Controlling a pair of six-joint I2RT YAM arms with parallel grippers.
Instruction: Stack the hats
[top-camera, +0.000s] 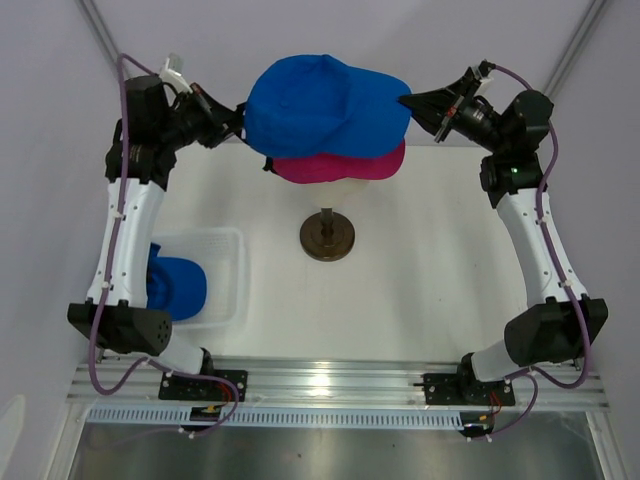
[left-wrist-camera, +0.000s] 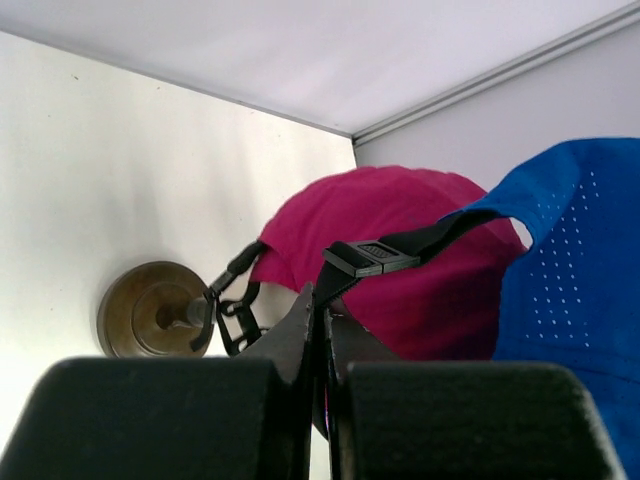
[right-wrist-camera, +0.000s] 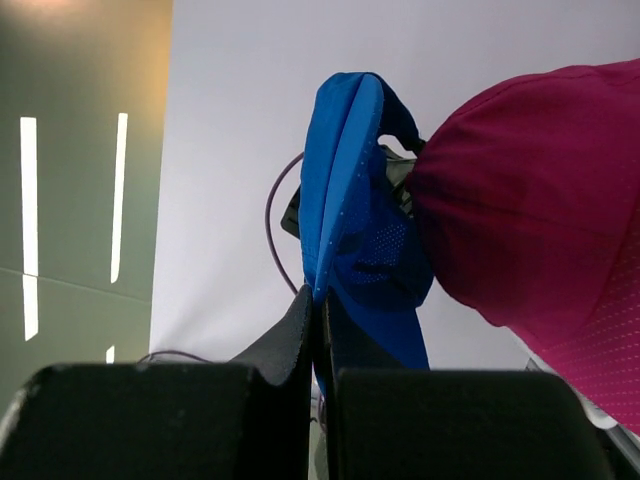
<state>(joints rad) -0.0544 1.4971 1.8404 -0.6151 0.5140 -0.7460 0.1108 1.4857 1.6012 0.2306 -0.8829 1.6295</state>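
A royal blue hat (top-camera: 325, 100) hangs in the air between both grippers, just above a magenta-pink hat (top-camera: 340, 165) that hangs behind the brown stand (top-camera: 327, 237). My left gripper (top-camera: 240, 128) is shut on the blue hat's black back strap (left-wrist-camera: 375, 257), with its tips (left-wrist-camera: 320, 300) pinching it. My right gripper (top-camera: 408, 100) is shut on the blue hat's brim (right-wrist-camera: 345, 180); its tips (right-wrist-camera: 322, 300) meet at the brim's edge. The pink hat (left-wrist-camera: 400, 250) (right-wrist-camera: 540, 220) fills the space behind. Whether the two hats touch I cannot tell. Another blue hat (top-camera: 175, 285) lies in the basket.
A white mesh basket (top-camera: 225, 270) stands at the near left, partly under the left arm. The stand's round brown base (left-wrist-camera: 150, 310) rests mid-table. The pink hat's own black strap (left-wrist-camera: 235, 300) dangles beside the stand. Grey walls close in the back and sides.
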